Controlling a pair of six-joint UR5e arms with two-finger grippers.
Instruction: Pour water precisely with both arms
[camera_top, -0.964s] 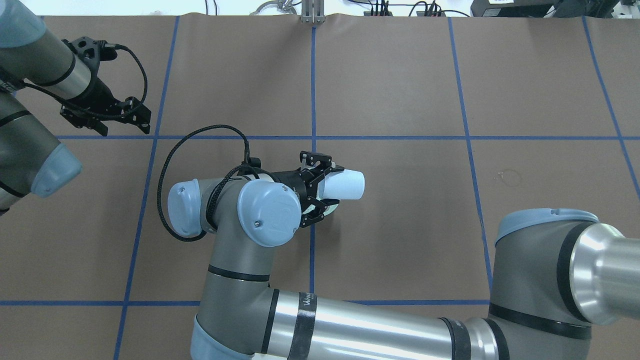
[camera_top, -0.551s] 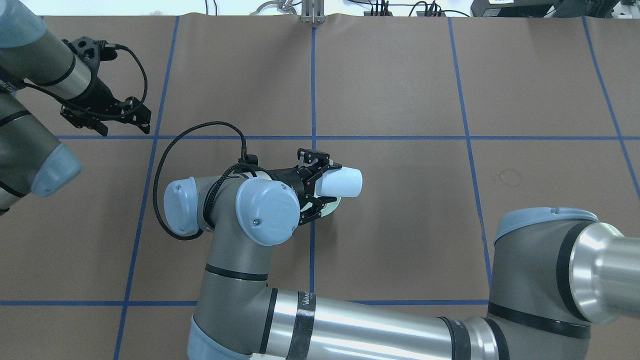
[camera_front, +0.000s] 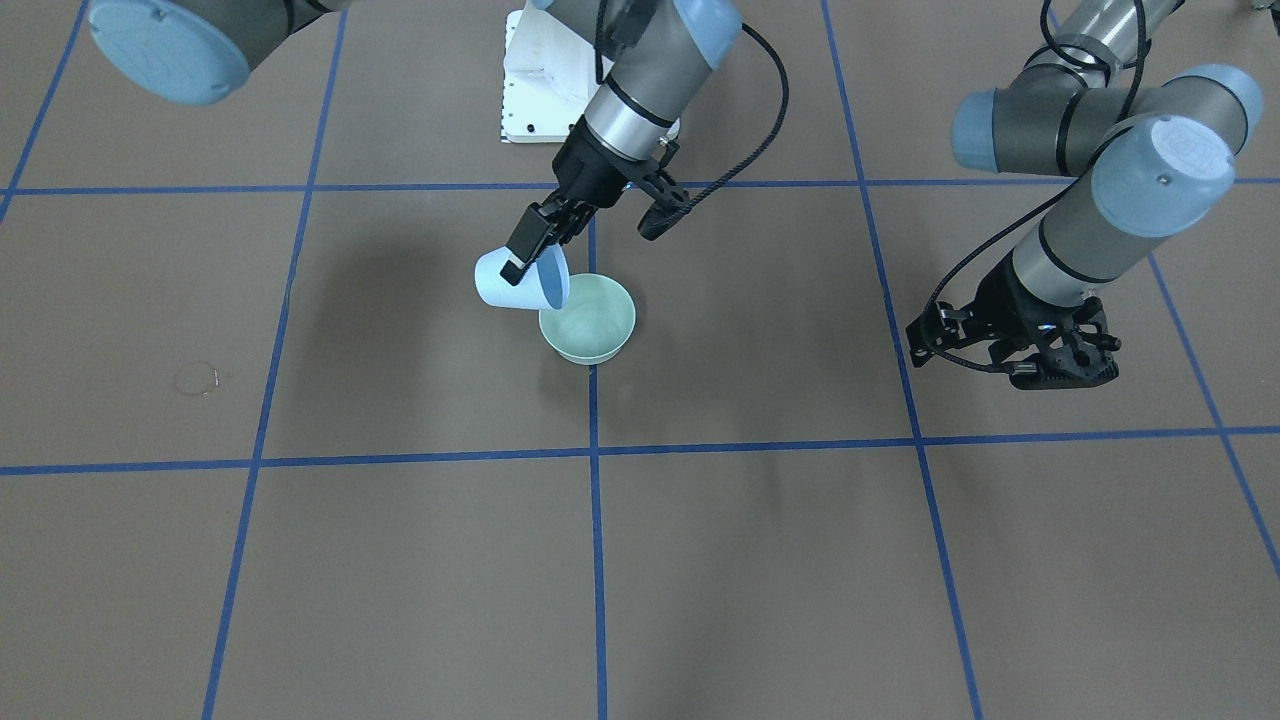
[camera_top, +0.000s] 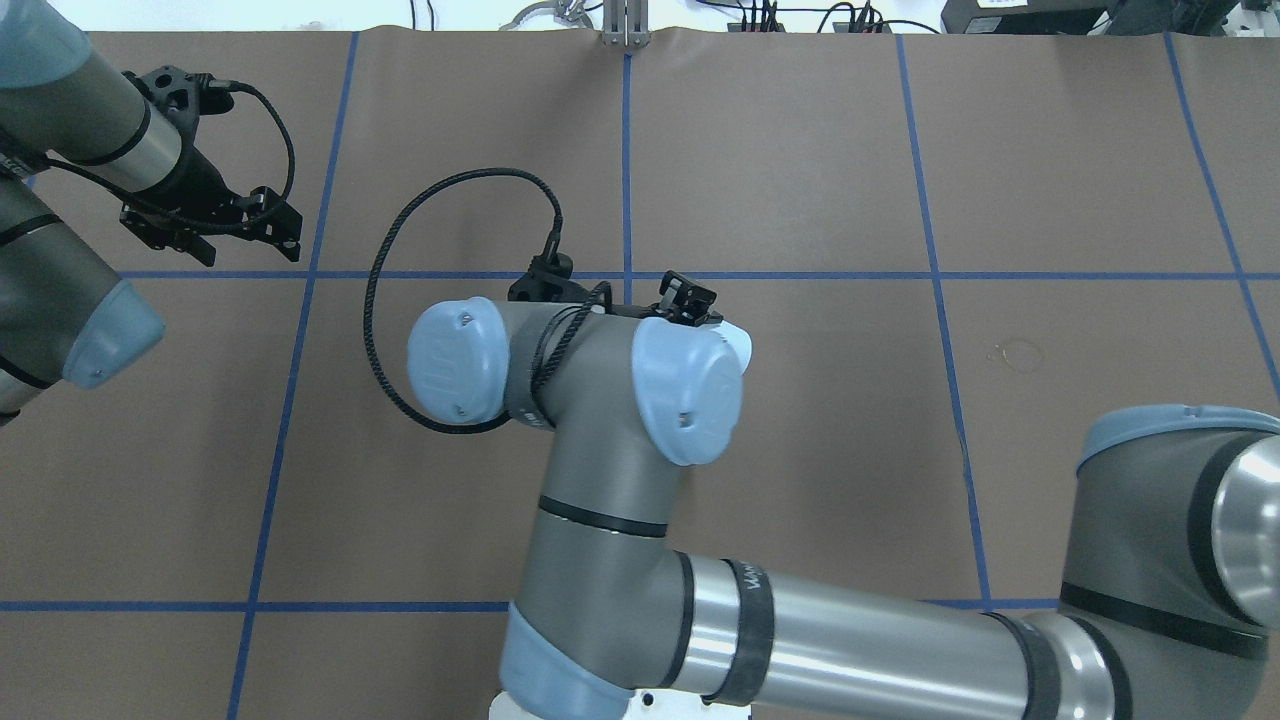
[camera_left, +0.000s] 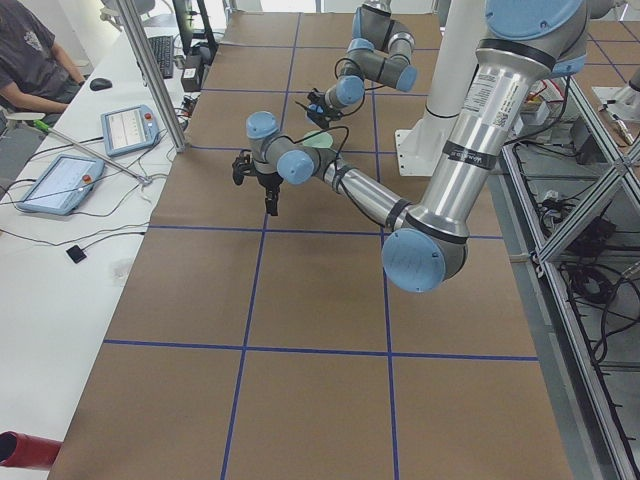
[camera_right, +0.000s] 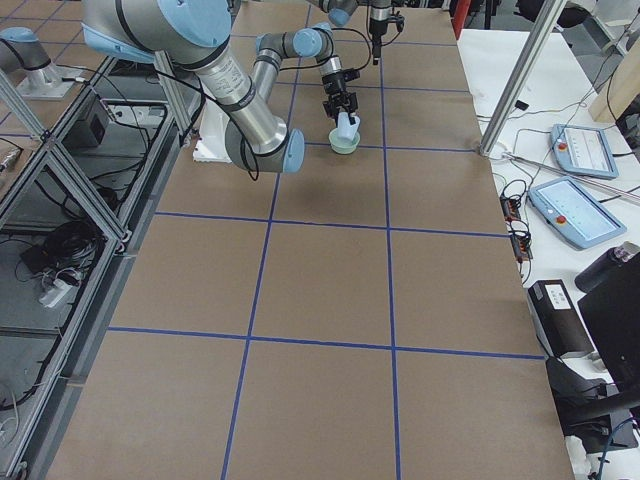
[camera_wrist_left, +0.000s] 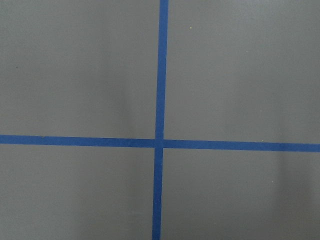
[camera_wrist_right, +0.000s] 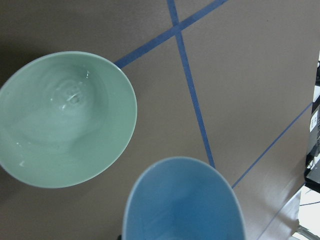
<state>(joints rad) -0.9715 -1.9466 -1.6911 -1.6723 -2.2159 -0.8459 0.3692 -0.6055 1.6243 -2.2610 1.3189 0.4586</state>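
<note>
**Now the cup leans at the bowl's edge**

The water (camera_wrist_right: 72, 97) lies in the bottom of the green bowl (camera_front: 590, 352). It shows only as faint ripples and a few white glints. Whether any is left in the pale blue cup (camera_front: 498, 285) I cannot tell from here.

The cup is tipped well over. Its long axis slants, with the mouth down toward the bowl's rim and the base lifted away to the robot's right. So the water sits just below the cup's mouth and to the robot's left of it. I cannot make out whether lip and rim touch.

The right pincer (camera_front: 523, 252) reaches down from the robot's side and is clenched on the cup near its lip. The bowl stands on the brown desk (camera_front: 800, 560), right on a blue tape line (camera_front: 597, 500).

The left pincer (camera_top: 250, 247) is released and carries nothing. It hangs low over the desk, well apart on the robot's left.

The right arm is by far the nearer. To my eye the pour is at or close to its end. I'd say the coming move turns on swinging the cup's base back down. The mouth has to come clear of the rim without knocking the bowl or dripping outside it.
</note>
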